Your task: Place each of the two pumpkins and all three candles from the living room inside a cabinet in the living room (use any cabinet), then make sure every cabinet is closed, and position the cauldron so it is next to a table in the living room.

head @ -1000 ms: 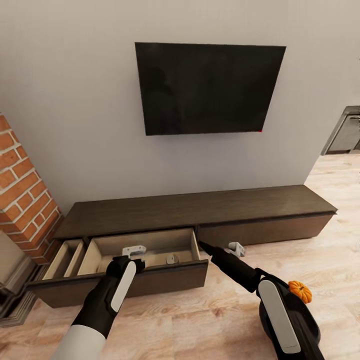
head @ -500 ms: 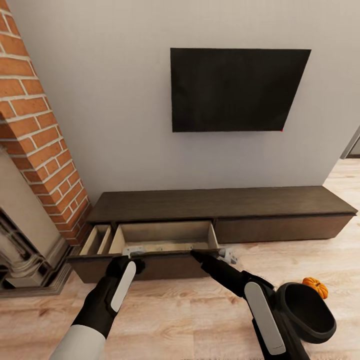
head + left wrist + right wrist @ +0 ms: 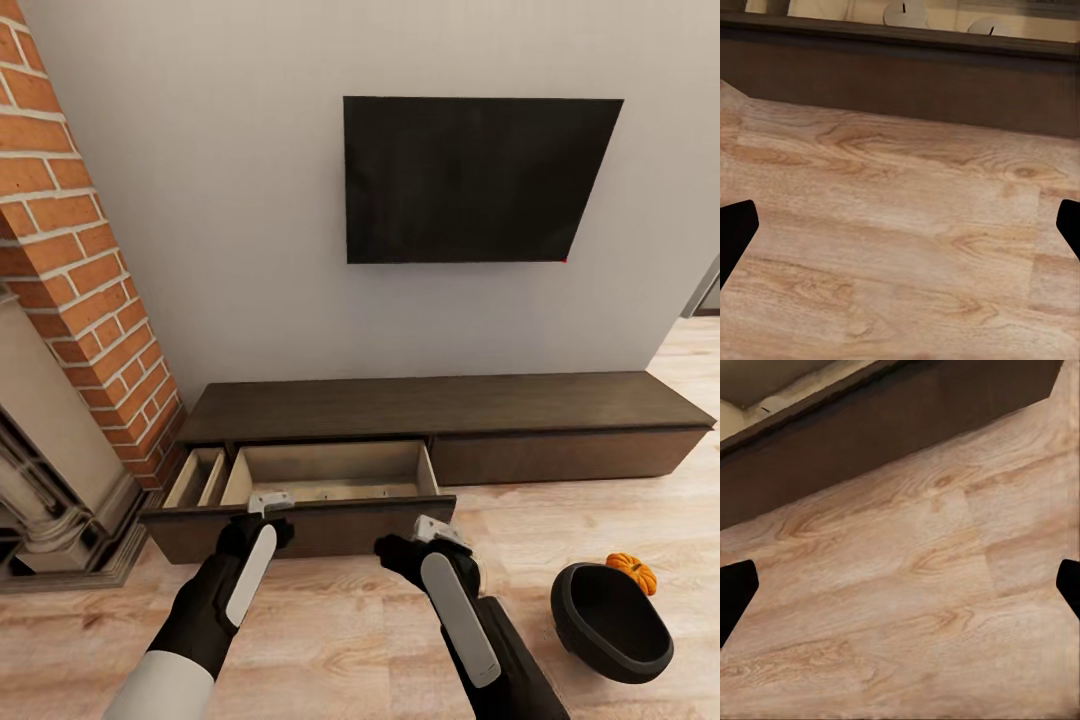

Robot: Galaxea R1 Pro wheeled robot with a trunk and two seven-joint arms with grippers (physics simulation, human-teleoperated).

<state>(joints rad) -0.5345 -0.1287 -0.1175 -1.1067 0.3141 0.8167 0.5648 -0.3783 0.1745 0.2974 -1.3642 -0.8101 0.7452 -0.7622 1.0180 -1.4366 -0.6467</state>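
Observation:
The cabinet (image 3: 450, 405) runs along the wall under the television, and its left drawer (image 3: 300, 530) is pulled out, showing pale wood inside. On the floor at the right sits the black cauldron (image 3: 610, 622), with one orange pumpkin (image 3: 631, 572) just behind it. My left gripper (image 3: 268, 503) hangs open in front of the drawer front. My right gripper (image 3: 432, 530) is open too, just before the drawer's right corner. Both wrist views look down on bare floor between spread fingertips (image 3: 735, 232) (image 3: 735, 589). Two pale round things (image 3: 904, 11) lie in the drawer; I cannot tell whether they are candles.
A brick chimney (image 3: 80, 260) with a fireplace surround (image 3: 40, 470) stands left of the cabinet. A dark television (image 3: 470, 180) hangs on the wall above. Wooden floor (image 3: 350, 620) stretches in front, with a doorway at the far right.
The view swung left, then steadied. My right arm has drawn back from the drawer's edge and folded closer to me, uncovering the whole cauldron. My left arm has hardly moved.

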